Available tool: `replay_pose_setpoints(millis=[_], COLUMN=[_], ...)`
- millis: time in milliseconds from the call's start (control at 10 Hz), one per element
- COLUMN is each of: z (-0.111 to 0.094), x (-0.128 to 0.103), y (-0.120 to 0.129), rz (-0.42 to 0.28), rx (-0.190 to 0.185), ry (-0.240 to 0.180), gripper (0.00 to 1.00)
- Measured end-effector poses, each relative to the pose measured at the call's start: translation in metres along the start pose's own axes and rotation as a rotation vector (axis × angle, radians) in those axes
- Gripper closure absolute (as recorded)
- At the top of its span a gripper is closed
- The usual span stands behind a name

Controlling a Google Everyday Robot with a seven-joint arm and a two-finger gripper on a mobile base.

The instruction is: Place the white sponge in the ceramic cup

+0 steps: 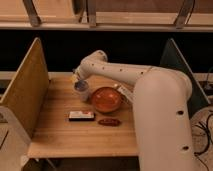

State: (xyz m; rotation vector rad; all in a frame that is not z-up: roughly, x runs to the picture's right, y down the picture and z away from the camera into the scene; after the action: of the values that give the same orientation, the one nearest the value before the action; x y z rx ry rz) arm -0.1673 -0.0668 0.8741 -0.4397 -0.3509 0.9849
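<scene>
gripper [78, 80]: poised directly over the ceramic cup [81, 91], toward the tabletop's [60, 135] far left corner; finger state cannot be told
white sponge: not made out; judged at the gripper, above the cup's mouth

A lab test station: wooden table [75, 137] boxed by side partitions [25, 92].

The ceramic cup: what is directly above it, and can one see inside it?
The claw hangs directly above the ceramic cup, beside the orange bowl. It leaves the cup's opening in view, so the inside can be seen.
</scene>
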Motion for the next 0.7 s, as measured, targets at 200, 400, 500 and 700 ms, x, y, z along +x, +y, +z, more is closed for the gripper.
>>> replay_pose_setpoints(millis=[200,400,500,700], z=[0.005,0.0049,0.0033,0.0007], x=[0.0037,0.0055,0.006,0.0066], y=[0.0056,0.0038,0.0013,-0.0024], rz=[0.025,0.039,0.042,0.044], rx=[-0.025,-0.03,-0.028,-0.023], ry=[-0.002,-0.003,-0.004,-0.005], gripper=[0.2,0.2,0.2,0.2])
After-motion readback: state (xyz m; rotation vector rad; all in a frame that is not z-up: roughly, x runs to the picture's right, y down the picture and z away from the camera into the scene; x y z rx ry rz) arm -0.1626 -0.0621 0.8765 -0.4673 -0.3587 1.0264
